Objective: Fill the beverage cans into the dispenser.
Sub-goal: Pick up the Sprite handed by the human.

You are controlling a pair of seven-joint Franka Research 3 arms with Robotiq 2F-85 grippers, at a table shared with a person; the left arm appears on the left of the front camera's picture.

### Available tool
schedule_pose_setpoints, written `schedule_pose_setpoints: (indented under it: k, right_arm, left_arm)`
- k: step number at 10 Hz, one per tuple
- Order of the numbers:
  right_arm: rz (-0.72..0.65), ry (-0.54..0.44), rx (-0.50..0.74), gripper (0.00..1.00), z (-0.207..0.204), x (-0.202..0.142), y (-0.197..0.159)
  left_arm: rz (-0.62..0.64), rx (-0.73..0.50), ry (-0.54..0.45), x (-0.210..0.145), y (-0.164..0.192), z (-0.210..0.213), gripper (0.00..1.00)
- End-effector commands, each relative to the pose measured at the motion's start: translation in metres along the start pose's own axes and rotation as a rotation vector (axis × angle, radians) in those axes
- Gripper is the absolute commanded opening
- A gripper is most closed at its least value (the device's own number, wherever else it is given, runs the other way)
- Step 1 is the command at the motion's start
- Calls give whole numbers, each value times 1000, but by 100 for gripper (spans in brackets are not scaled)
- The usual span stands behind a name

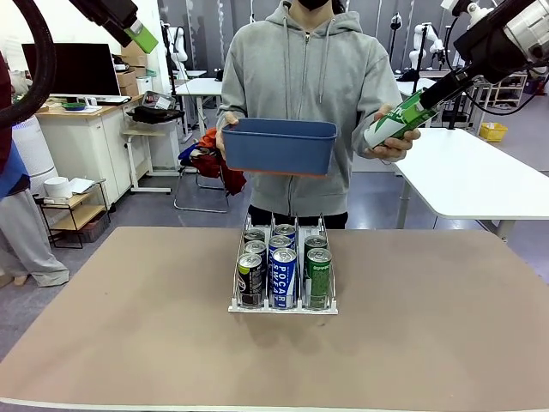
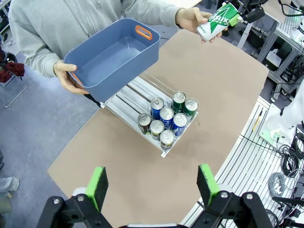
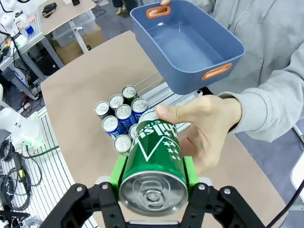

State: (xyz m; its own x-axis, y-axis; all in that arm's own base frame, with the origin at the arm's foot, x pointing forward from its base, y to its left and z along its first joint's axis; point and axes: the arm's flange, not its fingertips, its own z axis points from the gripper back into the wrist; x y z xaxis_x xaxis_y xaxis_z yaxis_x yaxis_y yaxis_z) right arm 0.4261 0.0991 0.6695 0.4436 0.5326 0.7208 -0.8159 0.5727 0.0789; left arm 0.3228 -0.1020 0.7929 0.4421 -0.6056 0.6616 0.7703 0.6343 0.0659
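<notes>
The right gripper (image 3: 153,178) has closed its green pads on the green can (image 3: 154,161) that the person's hand (image 3: 206,126) holds above the table's far right; the hand should release first; the left gripper (image 2: 152,186) hangs open, holding nothing; the dispenser (image 1: 283,306) has room in its right lane, with clear air above

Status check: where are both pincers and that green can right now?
Right pincer shut on green can, person's hand also holding it. Left pincer open, high over dispenser, eight cans loaded. Blue bin held above the rack.
</notes>
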Motion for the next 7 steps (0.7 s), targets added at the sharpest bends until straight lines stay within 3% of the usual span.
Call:
schedule_pose_setpoints:
  k: [1, 4, 7]
  right_arm:
    - [-23, -40, 11, 0, 0, -3, 1]
    - [-17, -31, 66, 0, 0, -5, 1]
    - [-15, -9, 16, 0, 1, -2, -1]
  left_arm:
    - [7, 12, -4, 0, 1, -1, 100]
    - [7, 12, -4, 0, 1, -1, 100]
    - [7, 12, -4, 0, 1, -1, 100]
